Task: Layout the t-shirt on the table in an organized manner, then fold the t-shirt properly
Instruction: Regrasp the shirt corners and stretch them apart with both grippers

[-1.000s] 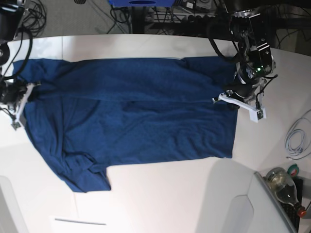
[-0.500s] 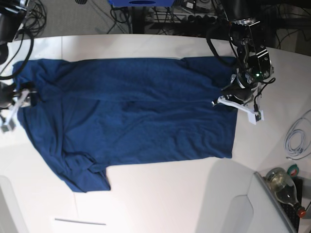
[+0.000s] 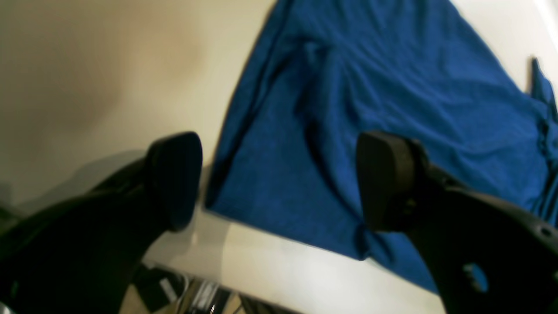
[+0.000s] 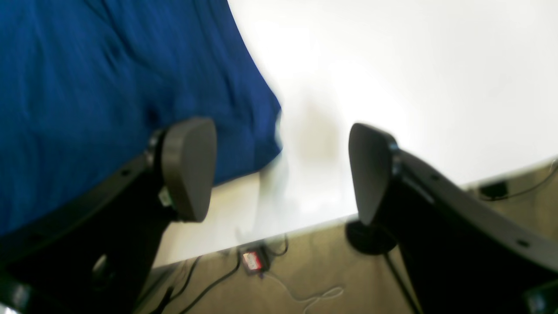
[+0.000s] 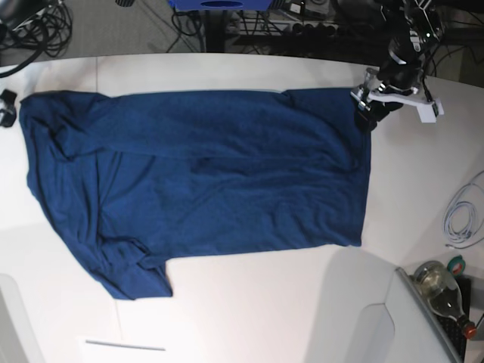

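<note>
Base view: the t-shirt (image 5: 204, 185) is seen spread flat across the table (image 5: 249, 302), one sleeve bunched at the near corner. A second earlier both grippers were pinched on its opposite edges; now the cloth has been let go and both arms have been drawn back toward the far edge. The left gripper (image 3: 279, 181) is held with its fingers spread wide and nothing between them, above the shirt's edge. The right gripper (image 4: 279, 170) is likewise released and empty. The laying-out is judged nearly done, with folding yet to be begun.

A robotics lab: white table (image 5: 249, 302), tangled floor cables (image 5: 45, 26).
</note>
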`<control>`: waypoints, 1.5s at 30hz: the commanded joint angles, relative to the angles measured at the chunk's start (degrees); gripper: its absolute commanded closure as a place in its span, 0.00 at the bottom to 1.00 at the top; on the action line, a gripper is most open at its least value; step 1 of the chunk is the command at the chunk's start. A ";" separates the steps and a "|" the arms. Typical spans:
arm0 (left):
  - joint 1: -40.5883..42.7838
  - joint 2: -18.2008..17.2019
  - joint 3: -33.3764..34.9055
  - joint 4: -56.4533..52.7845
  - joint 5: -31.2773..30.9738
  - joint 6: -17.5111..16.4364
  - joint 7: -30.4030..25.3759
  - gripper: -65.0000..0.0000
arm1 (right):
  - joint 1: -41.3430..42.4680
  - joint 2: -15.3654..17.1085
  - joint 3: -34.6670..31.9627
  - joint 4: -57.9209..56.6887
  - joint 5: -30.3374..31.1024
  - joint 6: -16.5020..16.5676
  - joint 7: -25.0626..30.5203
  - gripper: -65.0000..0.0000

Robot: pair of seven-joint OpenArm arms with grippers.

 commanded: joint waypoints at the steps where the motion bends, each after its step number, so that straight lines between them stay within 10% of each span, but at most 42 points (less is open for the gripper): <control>1: 0.41 0.48 -0.84 -0.22 -0.64 -1.15 -1.07 0.19 | -0.15 0.90 0.03 1.02 2.06 0.06 1.57 0.31; 21: -3.72 0.66 0.83 -17.36 -0.55 -7.04 -9.60 0.21 | -1.64 0.28 6.45 -4.34 12.35 0.06 -5.38 0.18; 29: -4.07 0.57 1.71 -17.80 -0.55 -6.95 -9.60 1.00 | 0.73 4.50 6.36 -19.55 12.35 0.06 -5.73 0.16; 40: -3.55 -1.63 1.45 -17.45 -0.55 -6.87 -9.34 1.00 | 2.40 4.50 -0.32 -22.80 12.35 0.06 -5.29 0.18; 42: -3.46 -1.72 1.45 -16.92 -0.55 -6.78 -9.34 1.00 | 2.93 4.41 -0.32 -22.80 12.35 0.06 -5.29 0.25; 45: -3.37 -2.33 1.45 -15.25 -0.55 -6.78 -9.16 1.00 | 3.54 4.50 0.03 -22.72 12.35 0.06 -5.47 0.65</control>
